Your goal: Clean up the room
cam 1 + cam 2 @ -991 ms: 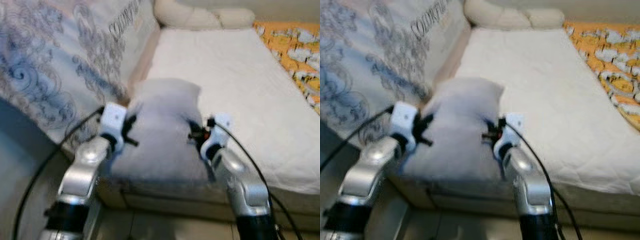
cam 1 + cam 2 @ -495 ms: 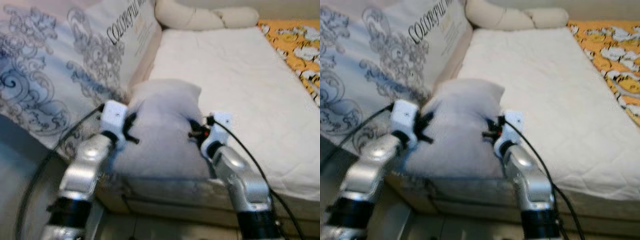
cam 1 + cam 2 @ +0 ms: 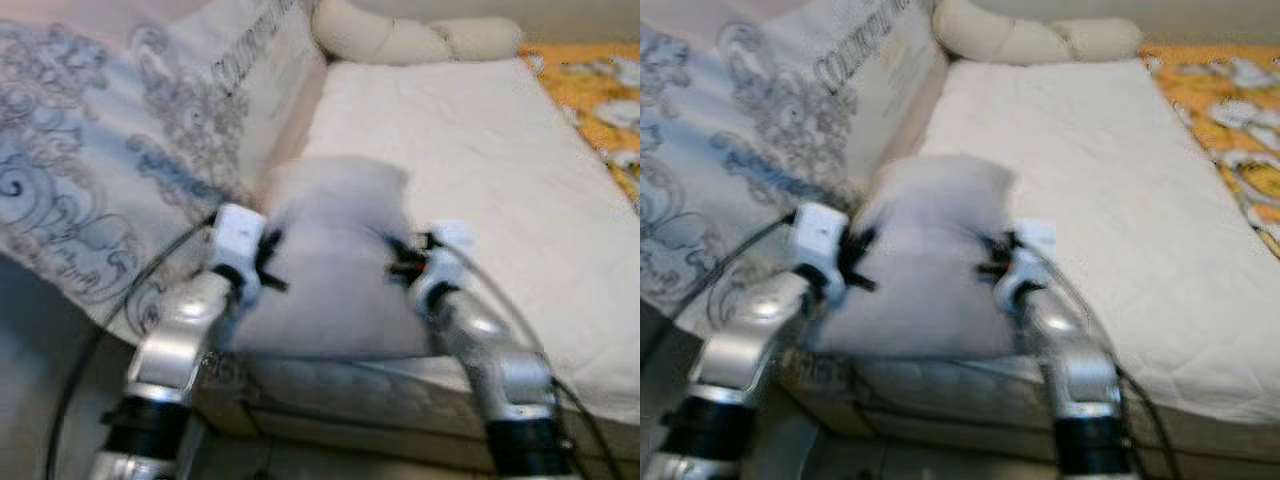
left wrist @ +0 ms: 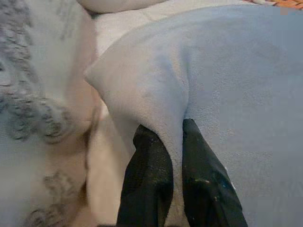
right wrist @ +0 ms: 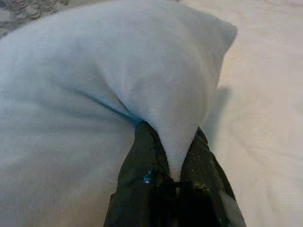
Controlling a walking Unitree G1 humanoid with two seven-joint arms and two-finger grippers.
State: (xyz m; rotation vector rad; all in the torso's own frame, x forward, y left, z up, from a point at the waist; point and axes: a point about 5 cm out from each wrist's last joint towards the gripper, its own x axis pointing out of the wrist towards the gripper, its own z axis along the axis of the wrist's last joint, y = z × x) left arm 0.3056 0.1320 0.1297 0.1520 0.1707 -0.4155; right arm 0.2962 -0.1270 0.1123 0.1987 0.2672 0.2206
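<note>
Because each claw pinches only a thin fold of cloth at a side edge of the pillow (image 3: 335,265), the fabric may slip free, or one side may drop and the pillow twist, if the arms pull unevenly. The left gripper (image 4: 176,142) and right gripper (image 5: 176,151) are both clamped tight on that cloth, arms reaching forward side by side. The pillow sits over the near edge of the bed (image 3: 480,160), beside a patterned cushion (image 3: 120,160).
</note>
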